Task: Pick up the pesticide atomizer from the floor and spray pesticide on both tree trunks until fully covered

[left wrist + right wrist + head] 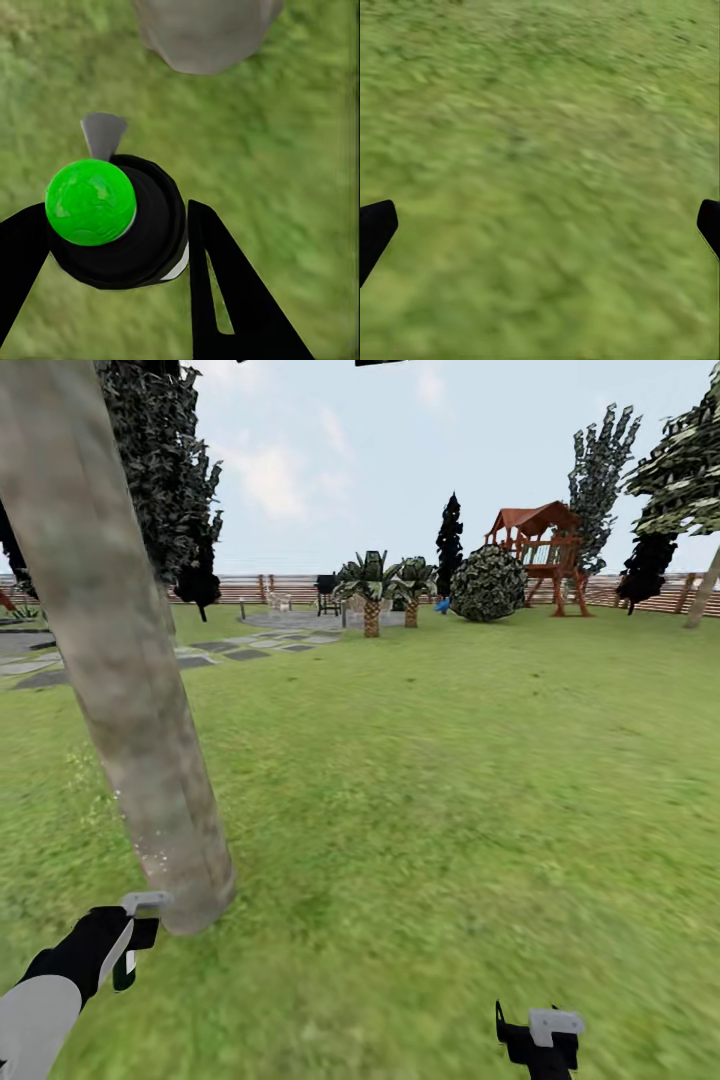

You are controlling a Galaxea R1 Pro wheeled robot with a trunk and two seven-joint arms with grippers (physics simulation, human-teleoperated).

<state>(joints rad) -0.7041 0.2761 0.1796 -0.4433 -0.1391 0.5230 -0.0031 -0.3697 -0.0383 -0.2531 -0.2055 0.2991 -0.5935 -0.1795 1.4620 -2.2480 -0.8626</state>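
Head view: lawn (450, 780) spreads wide as we stand at the tree trunk (120, 660), faint white specks low on its bark. Our left gripper (112, 240) clamps the pesticide atomizer (112, 217) around its rigid, likely light body, nozzle toward the trunk. Our right gripper (540, 225) hangs spread, empty.

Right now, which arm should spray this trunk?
Left. Its gripper already holds the atomizer, nozzle toward the tree trunk close ahead. The right gripper is open over grass.

tree trunk (120, 690) close ahead at left, open grass (450, 790) rightward
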